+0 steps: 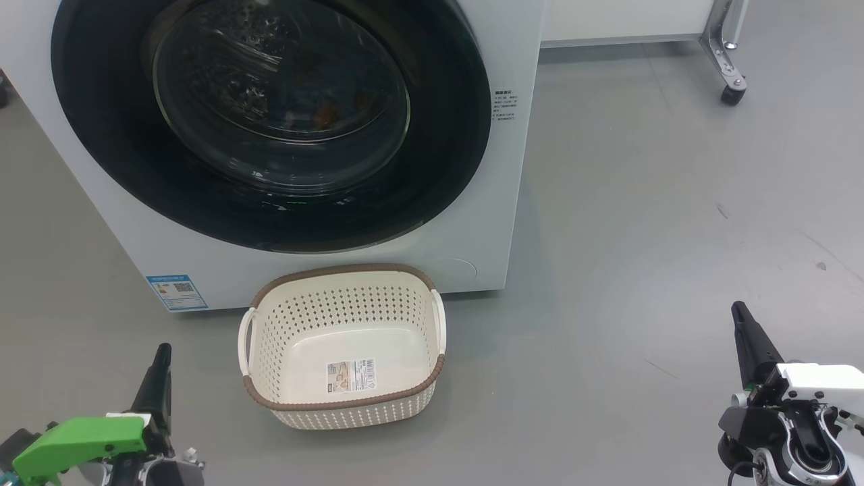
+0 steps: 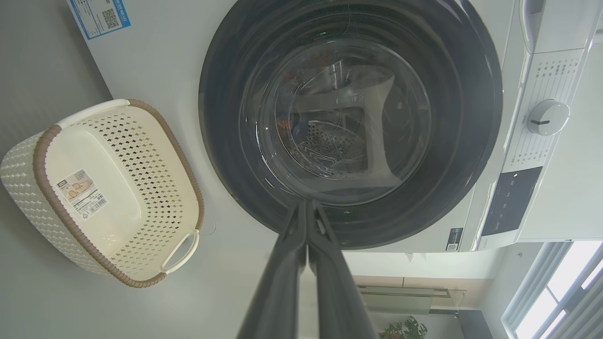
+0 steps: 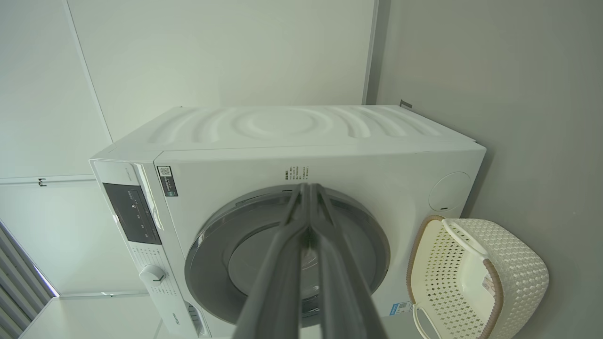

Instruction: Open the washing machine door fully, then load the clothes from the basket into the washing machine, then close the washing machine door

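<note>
1. Grey floor (image 1: 641,236): takes up the right half and lower band of the head view; a metal leg on a caster (image 1: 730,81) stands at the upper right.
2. Washing machine (image 1: 516,202): white front-loader, upper left and centre of the head view. The left wrist view shows a control dial (image 2: 546,117) at its right edge.
3. Washing machine door (image 1: 270,121): round, glossy black, with a domed glass porthole; it lies shut, flush against the machine front.
4. Basket (image 1: 351,314): cream perforated plastic with a brown rim, upright on the floor at lower centre of the head view, just in front of the machine and below the door. Whether it touches the machine cannot be told.
5. Right gripper (image 1: 739,309): lower right of the head view, over bare floor, well apart from the basket. In the right wrist view (image 3: 308,188) its two dark fingers are pressed together, nothing between them.
6. Left gripper (image 1: 162,351): lower left of the head view, near the basket's left side but apart from it. In the left wrist view (image 2: 306,205) its fingers meet at the tips, nothing between them.
7. Clothes (image 1: 322,116): dim orange-brown flecks behind the porthole glass, inside the drum; the fabric is too dark to make out further.
8. Blue label (image 1: 177,291): lower left corner of the machine front.
9. Barcode sticker (image 1: 351,374): on the basket's inner bottom.
</note>
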Tool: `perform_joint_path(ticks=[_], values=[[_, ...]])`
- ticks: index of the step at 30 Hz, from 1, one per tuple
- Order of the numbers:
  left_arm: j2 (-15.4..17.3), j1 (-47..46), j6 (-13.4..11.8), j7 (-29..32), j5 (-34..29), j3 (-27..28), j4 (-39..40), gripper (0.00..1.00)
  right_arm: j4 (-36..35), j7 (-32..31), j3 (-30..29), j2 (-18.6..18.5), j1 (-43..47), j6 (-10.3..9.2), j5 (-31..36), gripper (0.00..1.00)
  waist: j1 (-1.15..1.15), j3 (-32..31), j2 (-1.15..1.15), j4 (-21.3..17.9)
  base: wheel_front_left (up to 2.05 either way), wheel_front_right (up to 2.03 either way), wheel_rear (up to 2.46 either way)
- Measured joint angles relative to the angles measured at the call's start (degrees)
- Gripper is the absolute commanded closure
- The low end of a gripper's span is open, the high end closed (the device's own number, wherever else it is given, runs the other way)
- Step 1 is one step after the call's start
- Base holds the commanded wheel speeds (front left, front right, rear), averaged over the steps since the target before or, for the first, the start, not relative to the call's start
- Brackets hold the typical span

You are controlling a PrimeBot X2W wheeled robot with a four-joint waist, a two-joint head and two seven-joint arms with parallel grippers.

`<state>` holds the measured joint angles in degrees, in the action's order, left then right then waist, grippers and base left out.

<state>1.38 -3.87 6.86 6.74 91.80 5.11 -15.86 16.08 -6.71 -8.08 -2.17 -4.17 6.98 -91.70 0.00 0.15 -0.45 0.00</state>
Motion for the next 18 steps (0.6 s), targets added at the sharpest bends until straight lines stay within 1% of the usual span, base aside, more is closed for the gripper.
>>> perform_joint_path(ticks=[18], values=[[0.0, 0.0, 0.0, 0.0, 0.01, -0.01, 0.0, 1.0, 0.0, 0.0, 0.02, 0.0, 0.0, 0.0, 0.0, 1.0, 0.0, 0.0, 0.0, 0.0, 0.0, 0.0, 0.0]])
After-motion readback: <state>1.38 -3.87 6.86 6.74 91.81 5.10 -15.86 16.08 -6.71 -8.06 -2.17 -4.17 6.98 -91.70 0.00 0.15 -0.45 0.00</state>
